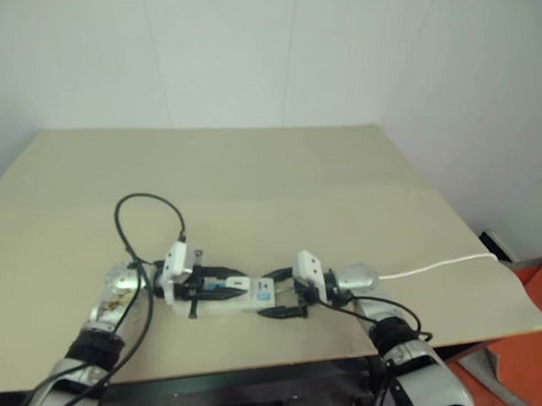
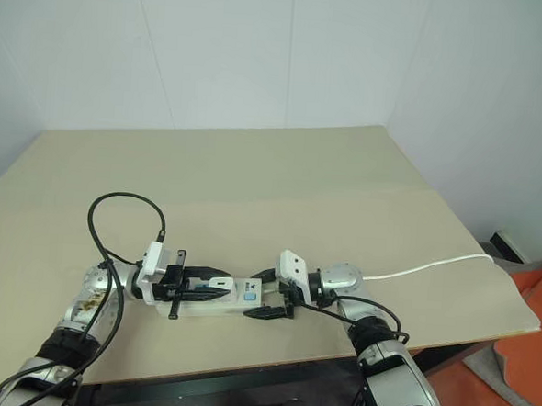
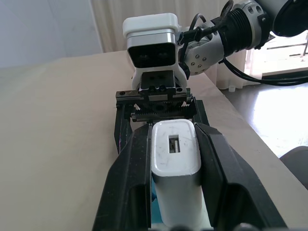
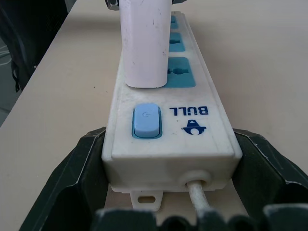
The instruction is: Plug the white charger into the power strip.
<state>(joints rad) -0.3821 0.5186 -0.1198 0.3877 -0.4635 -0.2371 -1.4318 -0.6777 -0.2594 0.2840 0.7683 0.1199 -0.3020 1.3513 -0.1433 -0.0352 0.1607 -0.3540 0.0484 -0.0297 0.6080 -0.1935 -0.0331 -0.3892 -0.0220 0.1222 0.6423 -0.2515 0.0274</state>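
Two grippers meet near the front edge of the tan table (image 2: 254, 174), one at each end of the power strip (image 2: 211, 302), which lies flat on the tabletop, lengthwise across the robot's front. Left gripper (image 3: 175, 159) points level toward the right and its black fingers (image 3: 126, 173) are clamped on the white charger (image 3: 175, 161), one finger on each side of it. Charger sits over the strip, its body standing upright; in the right wrist view the charger (image 4: 146, 43) stands over the blue socket (image 4: 180, 78) nearest the switch end, its lower edge at the strip's top face; whether the prongs are seated cannot be told. Right gripper (image 4: 171, 168) points to the left, slightly down, its fingers (image 4: 72, 178) spread wide around the switch end of the strip, one on each side; actual contact with the sides is hard to tell. Blue switch (image 4: 146, 120) sits on that end beside blue lettering, and the thin white cord (image 2: 428, 266) leaves that end, runs past the right wrist and off the table's right edge. Black cable (image 2: 123, 214) loops in the air by the left wrist. White walls stand behind the table.
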